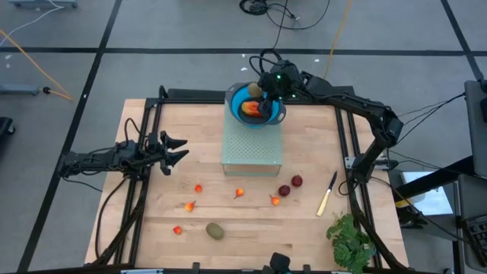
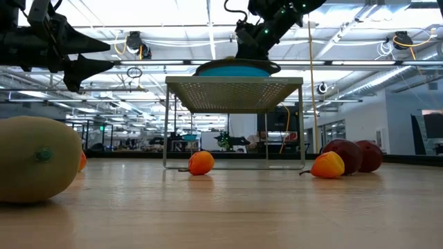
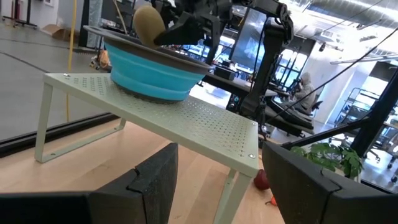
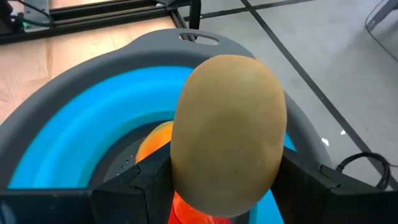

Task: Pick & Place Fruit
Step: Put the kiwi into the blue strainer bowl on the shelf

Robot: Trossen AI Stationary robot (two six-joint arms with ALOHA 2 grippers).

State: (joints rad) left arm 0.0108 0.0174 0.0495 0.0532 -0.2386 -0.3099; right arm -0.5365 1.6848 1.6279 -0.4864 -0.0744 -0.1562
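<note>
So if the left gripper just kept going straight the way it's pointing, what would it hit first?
Probably the perforated metal stand that carries the blue bowl. The left gripper points at it across bare table, though height is hard to judge.

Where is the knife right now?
In the high view the knife lies on the table's right side, just right of the two dark red fruits and above the leafy bunch, touching neither.

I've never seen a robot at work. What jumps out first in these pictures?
The right gripper holds a brownish oval fruit in its jaws, over a blue bowl on a pale perforated stand at the table's far edge. Small orange and red fruits lie scattered in front.
</note>
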